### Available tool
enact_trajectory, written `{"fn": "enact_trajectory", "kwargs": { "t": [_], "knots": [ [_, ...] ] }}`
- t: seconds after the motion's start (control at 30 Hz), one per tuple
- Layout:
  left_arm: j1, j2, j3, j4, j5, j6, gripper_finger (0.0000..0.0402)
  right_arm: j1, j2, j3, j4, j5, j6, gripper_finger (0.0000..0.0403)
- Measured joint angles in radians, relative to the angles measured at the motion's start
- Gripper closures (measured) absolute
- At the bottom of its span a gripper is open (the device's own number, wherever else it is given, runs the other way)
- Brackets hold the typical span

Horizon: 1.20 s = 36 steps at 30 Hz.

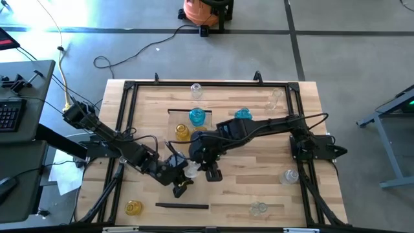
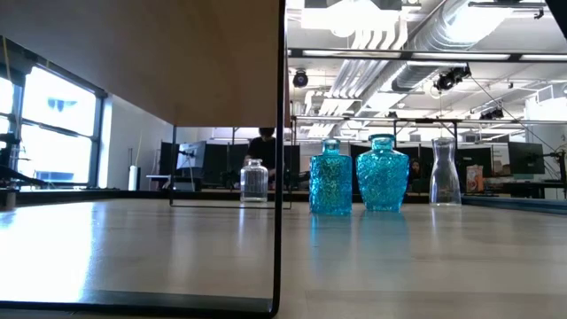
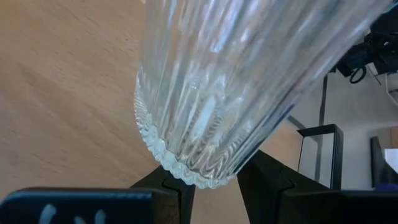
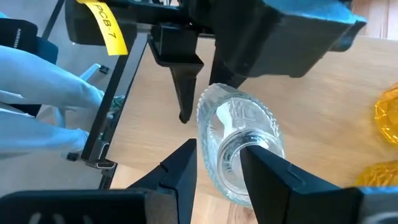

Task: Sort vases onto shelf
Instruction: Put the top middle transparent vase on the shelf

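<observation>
Clear ribbed glass vase (image 1: 191, 170): held above the tabletop between both grippers, near the middle of the table's front half, lying tilted rather than upright. Scalloped base rim and fluted walls fill the left wrist view (image 3: 205, 112); the right wrist view (image 4: 239, 149) looks at it end-on.

Left gripper (image 1: 183, 175): clenched on the vase, dark fingers (image 3: 168, 186) on either side of the base. Right gripper (image 1: 206, 166): open around the same vase's mouth end, not yet closed on it, its fingers (image 4: 183, 171) flanking the glass body, directly facing the left gripper.

Shelf (image 1: 178, 113): pale smooth wooden panel beneath the grippers, reaching from behind them forward to the dark strip. On or at it: a blue knobbly-textured vase (image 1: 196, 117), a second blue vase (image 1: 243, 114) off to the right, a yellow vase (image 1: 182, 133) just behind the grippers. The arm of the right gripper crosses in front of these.

Other vases: clear ones at the far edge (image 1: 196, 89) and far right (image 1: 275, 98); clear ones to the right front (image 1: 291, 175) and (image 1: 259, 208); a yellow one at the left front corner (image 1: 133, 207).

Dark flat strip (image 1: 182, 206): the front edge of the shelf's black frame, in front of the grippers.

Table (image 1: 310, 122): striped light wood planks, black metal frame.
</observation>
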Motion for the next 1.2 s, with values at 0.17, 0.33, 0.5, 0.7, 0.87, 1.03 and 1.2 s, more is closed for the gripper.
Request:
{"fn": "enact_trajectory", "kwargs": {
  "t": [0.17, 0.33, 0.5, 0.7, 0.87, 1.03, 1.2],
  "knots": [
    [0.003, 0.0, 0.0, -0.004, 0.0, 0.001, 0.0305, 0.008, 0.0, 0.0, 0.008, -0.007, -0.008, 0.0296],
    [0.003, 0.0, 0.0, -0.007, 0.0, 0.009, 0.0305, 0.013, 0.0, 0.0, 0.007, -0.027, -0.003, 0.0364],
    [0.003, 0.0, 0.0, -0.008, 0.001, 0.008, 0.0305, 0.013, 0.0, 0.0, 0.004, -0.029, 0.004, 0.0386],
    [-0.016, -0.002, 0.002, -0.005, 0.005, -0.012, 0.0305, 0.013, 0.0, 0.0, -0.069, -0.016, 0.008, 0.0396],
    [-0.056, -0.004, 0.005, -0.004, -0.007, -0.036, 0.0305, 0.013, 0.003, -0.001, -0.137, -0.001, 0.007, 0.0394],
    [-0.063, -0.004, 0.005, -0.015, -0.054, -0.036, 0.0305, 0.012, 0.019, 0.002, -0.108, -0.011, 0.0, 0.0399],
    [-0.046, -0.003, 0.004, -0.032, -0.07, -0.034, 0.0305, 0.011, 0.052, 0.006, -0.066, -0.074, 0.001, 0.0398]
  ]
}}
